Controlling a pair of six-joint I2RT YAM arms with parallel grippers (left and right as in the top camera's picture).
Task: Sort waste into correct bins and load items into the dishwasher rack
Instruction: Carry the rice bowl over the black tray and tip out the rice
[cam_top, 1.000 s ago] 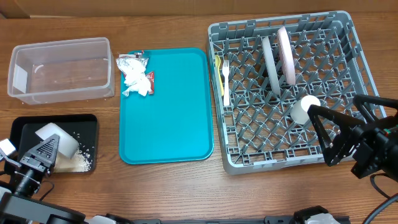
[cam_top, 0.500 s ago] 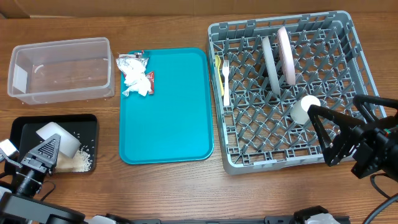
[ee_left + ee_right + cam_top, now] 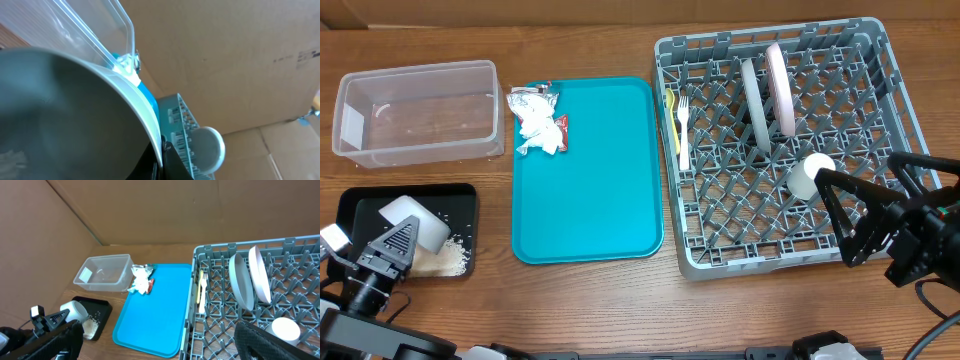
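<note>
**Rice is out; the left arm shifts right with the cup**

In the last second only the left gripper [image 3: 398,240] moves, sliding a little to the right at the table's near left corner. Everything else stays put. It is clamped on the rim of a cup [image 3: 415,222], which lies tipped on its side over the black tray [image 3: 360,200]. The rice [image 3: 445,262] sits heaped in the tray's near right part, with stray grains around it. The pour looks finished, so the cup probably goes to the rack [image 3: 880,30] next.

The napkin [image 3: 535,128] and wrapper [image 3: 532,97] lie together at the far left corner of the teal tray [image 3: 590,180], beside the clear tub [image 3: 420,70], and are not yet binned. On the right side of the table, the rack already holds two upright plates [image 3: 752,95], another cup [image 3: 807,175], the fork [image 3: 683,125] and the spoon [image 3: 671,110].

The left arm sits low, its wrist aimed toward the far right. The right gripper [image 3: 859,167] hovers over the rack's near right corner, just beside the cup, fingers spread wide and empty.
</note>
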